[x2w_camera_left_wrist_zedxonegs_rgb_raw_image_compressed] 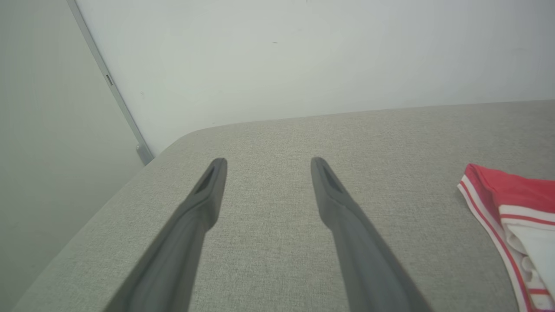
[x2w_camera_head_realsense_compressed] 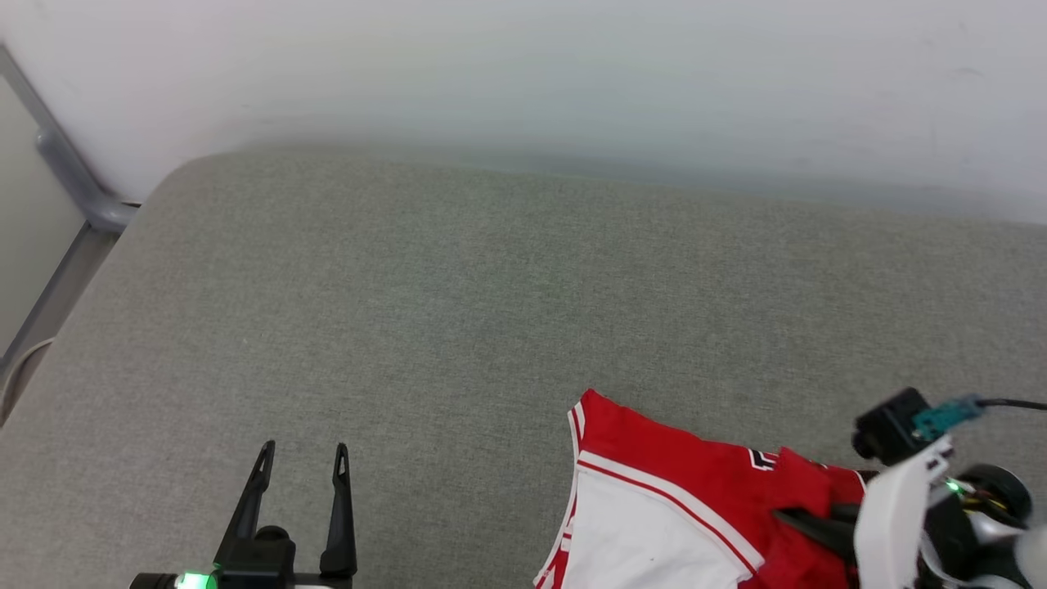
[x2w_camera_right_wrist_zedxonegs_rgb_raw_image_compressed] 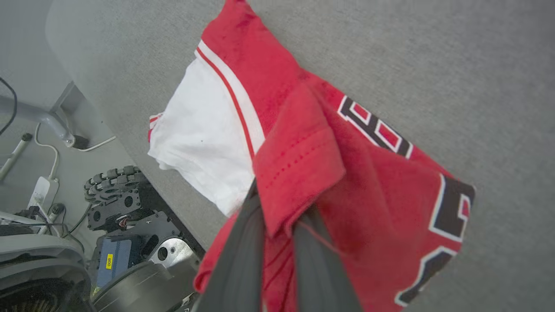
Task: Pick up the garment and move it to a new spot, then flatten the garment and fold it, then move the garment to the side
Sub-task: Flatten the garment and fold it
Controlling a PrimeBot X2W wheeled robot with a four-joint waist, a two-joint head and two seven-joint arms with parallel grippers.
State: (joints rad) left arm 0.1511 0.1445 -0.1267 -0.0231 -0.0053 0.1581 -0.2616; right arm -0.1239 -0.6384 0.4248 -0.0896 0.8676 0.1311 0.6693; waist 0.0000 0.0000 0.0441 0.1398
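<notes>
Red shirt (x2w_camera_head_realsense_compressed: 679, 483) lying bunched at near right edge of grey cushion (x2w_camera_head_realsense_compressed: 409, 311); right gripper (x2w_camera_right_wrist_zedxonegs_rgb_raw_image_compressed: 279, 212) pinching red hem fold; left gripper (x2w_camera_head_realsense_compressed: 303, 450) hovering, fingers spread, holding nothing. Cloth looking light, soft, floppy; hem corners or shoulder seams likely gripping best.

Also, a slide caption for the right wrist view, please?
The right fingers pinch a fold of the red shirt on the grey cushion.

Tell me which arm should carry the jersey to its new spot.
Right. The right gripper is shut on a red fold of the garment, so it can probably lift at once. The left gripper is open over the grey surface, apart from the cloth.
</notes>
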